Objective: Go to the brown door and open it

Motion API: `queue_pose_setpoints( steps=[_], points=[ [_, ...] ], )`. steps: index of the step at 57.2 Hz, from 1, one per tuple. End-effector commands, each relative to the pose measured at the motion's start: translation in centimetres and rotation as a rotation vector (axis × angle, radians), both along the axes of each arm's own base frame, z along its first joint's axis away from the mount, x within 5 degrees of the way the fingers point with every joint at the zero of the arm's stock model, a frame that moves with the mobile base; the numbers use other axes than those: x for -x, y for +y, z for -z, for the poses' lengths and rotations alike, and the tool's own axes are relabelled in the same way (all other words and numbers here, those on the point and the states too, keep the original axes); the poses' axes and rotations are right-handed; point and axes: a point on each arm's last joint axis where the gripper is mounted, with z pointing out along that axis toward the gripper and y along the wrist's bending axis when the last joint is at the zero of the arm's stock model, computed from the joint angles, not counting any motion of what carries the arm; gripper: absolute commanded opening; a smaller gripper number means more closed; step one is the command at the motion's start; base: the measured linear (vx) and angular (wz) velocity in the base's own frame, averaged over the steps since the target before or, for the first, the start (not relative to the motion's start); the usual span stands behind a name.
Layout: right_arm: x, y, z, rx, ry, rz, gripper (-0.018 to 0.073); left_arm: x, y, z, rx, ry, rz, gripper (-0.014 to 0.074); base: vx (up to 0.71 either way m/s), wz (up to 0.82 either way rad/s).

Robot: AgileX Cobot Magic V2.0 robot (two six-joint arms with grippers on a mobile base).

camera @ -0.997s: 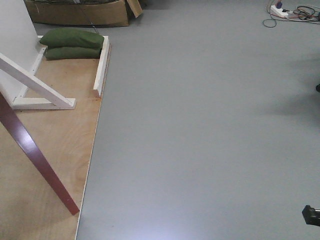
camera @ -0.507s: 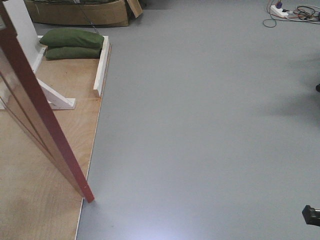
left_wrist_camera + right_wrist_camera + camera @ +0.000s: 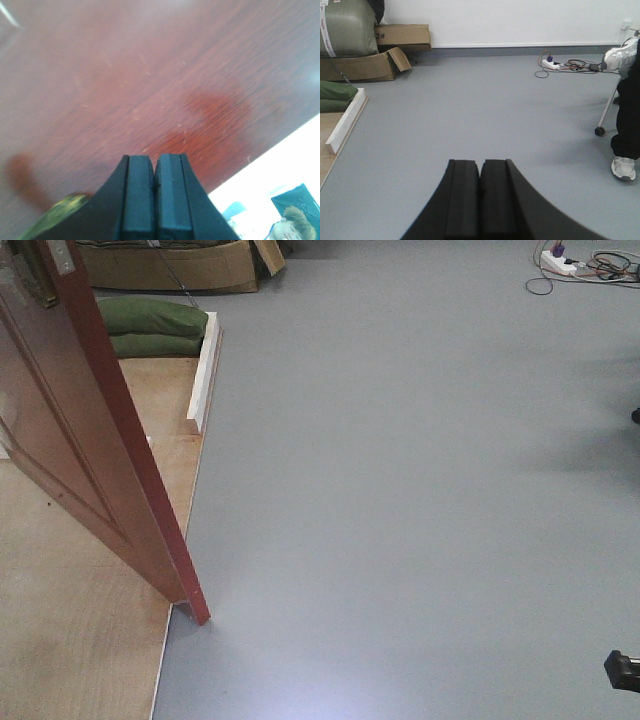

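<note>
The brown door stands ajar at the left of the front view, glossy reddish-brown, its bottom corner out over the edge of the grey floor. A dark brass plate shows near its top left. In the left wrist view the door's face fills the picture, very close. My left gripper is shut with nothing in it, right at that face, and a blurred brass-coloured piece lies to its lower left. My right gripper is shut and empty, above bare grey floor.
Plywood platform lies under the door, with a white board and green sandbags behind. Cardboard boxes stand at the far wall. A power strip with cables lies far right. A person's legs and chair caster are at right.
The door has swung steadily rightward across the front view. Its bottom corner has moved out over the platform's edge, and it now hides the white brace.
</note>
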Motion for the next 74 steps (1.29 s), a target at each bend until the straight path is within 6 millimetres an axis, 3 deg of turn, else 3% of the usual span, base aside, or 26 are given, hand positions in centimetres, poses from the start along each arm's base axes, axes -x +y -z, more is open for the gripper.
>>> queue_pose_setpoints(
  steps=[1,74],
  points=[
    [-0.07,-0.06,-0.59,0.022,-0.088,0.006,0.0,1.97,-0.67,-2.96,0.022,-0.098,-0.006,-0.0004,0.0,0.0],
    [-0.07,-0.06,-0.59,0.022,-0.088,0.006,0.0,1.97,-0.67,-2.96,0.022,-0.098,-0.006,-0.0004,0.01,-0.01]
  ],
)
